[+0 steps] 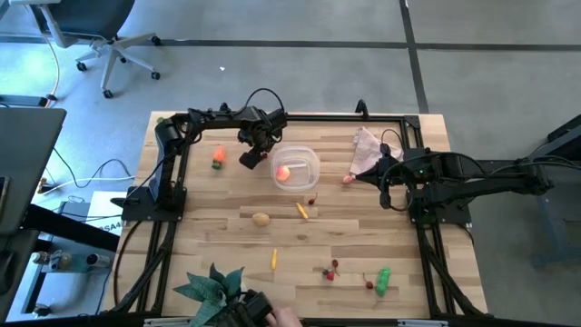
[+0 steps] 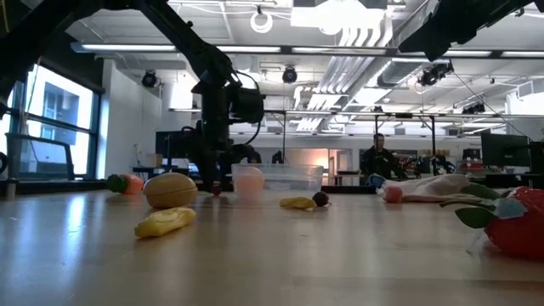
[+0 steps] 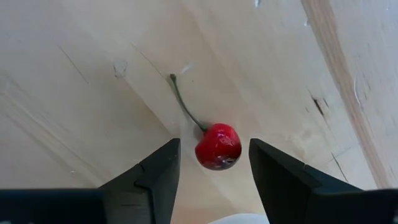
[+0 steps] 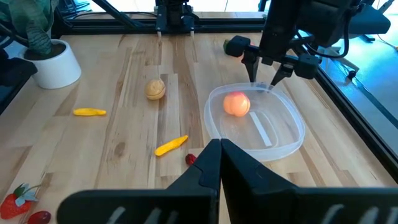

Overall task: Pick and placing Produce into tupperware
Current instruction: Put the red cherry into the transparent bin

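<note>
Left end effector [image 3: 211, 163] hangs released, fingers straddling a cherry [image 3: 218, 146] lying on the desk [image 3: 93, 93] just beside the tupperware [image 1: 297, 168], which holds a peach [image 1: 283, 173]. We see its rim cut off in the wrist view. Right end effector [image 4: 219, 163] is clenched, empty, near the cloth [image 1: 368, 147].

Overhead straight down, low level across table, wrists close, all sharing tupperware [image 1: 296, 167].
</note>
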Robot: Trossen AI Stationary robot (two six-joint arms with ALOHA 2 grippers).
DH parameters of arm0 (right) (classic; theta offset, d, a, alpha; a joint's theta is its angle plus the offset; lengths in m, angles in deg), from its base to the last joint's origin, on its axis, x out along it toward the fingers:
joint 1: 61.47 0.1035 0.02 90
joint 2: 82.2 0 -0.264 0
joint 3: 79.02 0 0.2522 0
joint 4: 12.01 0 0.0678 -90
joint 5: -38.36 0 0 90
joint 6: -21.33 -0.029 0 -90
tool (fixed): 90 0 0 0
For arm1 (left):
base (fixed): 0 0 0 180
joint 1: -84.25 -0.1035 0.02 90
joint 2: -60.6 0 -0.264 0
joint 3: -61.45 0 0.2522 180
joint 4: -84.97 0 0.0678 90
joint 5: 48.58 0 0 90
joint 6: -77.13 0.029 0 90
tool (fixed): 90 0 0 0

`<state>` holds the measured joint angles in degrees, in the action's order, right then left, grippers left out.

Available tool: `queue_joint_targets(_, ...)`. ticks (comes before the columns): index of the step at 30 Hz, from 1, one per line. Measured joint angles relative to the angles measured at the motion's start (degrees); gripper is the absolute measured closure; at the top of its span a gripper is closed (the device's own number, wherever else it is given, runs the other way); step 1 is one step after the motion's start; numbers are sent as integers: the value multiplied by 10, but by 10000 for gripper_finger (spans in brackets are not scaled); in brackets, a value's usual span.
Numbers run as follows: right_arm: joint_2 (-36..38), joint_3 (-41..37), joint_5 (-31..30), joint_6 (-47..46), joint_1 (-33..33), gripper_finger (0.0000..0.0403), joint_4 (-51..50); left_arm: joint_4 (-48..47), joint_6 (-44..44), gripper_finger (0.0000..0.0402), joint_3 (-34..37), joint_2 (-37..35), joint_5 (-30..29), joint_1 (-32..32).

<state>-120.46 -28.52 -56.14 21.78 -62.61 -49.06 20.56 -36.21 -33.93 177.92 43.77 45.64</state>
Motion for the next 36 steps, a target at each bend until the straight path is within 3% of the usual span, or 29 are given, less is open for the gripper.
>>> queue_joint_targets(13,0,0,0,0,0,402,0,-2,-4,226,0,0,2,0)
queue_joint_targets(24,0,0,0,0,0,402,0,7,11,300,4,-1,0,4)
queue_joint_targets(36,0,0,0,0,0,402,0,12,12,312,5,-1,-2,4)
